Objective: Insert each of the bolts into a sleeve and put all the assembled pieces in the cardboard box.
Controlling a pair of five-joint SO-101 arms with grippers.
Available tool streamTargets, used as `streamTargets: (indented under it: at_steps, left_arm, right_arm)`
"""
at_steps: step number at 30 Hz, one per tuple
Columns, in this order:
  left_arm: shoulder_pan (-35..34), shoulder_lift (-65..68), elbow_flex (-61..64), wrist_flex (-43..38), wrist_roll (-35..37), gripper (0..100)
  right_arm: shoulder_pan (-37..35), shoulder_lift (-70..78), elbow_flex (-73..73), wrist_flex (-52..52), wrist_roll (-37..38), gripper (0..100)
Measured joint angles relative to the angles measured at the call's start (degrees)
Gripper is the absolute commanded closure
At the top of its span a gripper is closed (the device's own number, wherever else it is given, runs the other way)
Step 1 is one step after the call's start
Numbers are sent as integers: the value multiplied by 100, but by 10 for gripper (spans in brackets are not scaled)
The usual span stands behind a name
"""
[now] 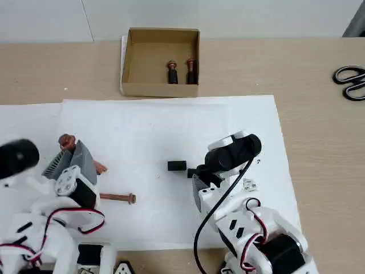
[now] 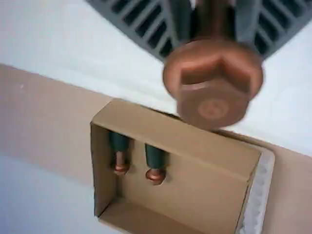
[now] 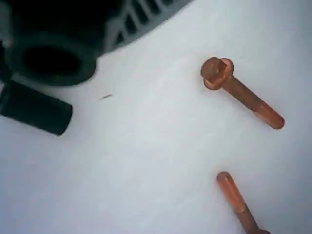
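Bolt (image 2: pixel 212 83) is clamped in the left pincer (image 1: pixel 71 152), with its head sticking out. Two loose bolts (image 1: pixel 118 197) (image 1: pixel 101 168) lie near on the white sheet (image 1: pixel 142 125). Right pincer (image 1: pixel 195 174) is closed on a sleeve (image 3: pixel 51 58); a spare sleeve (image 1: pixel 177 166) lies just beside. Box (image 1: pixel 130 63) on the desk (image 1: pixel 296 85) holds two assembled pieces (image 1: pixel 172 72) (image 1: pixel 191 71).

I'm at a workbench, lab or hobby room by the looks: pale wooden tabletop (image 1: pixel 319 114), white sheet (image 1: pixel 142 125) spread over it, scissors (image 1: pixel 351 83) at its right edge, plain white wall (image 1: pixel 171 14) behind.
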Motion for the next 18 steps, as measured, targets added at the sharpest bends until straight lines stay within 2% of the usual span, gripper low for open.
streamTargets:
  at_steps: [8, 13, 18]
  left_arm:
    - [70, -870, 1204, -624, 299, 994]
    - [730, -1275, 1600, -756, 378, 994]
    - [1169, -1618, 1793, -826, 475, 994]
  right_arm:
    - [-747, 0, 334, -255, 0, 995]
    - [-1196, 0, 571, -1152, 0, 995]
    - [-1538, 0, 809, -1433, 0, 995]
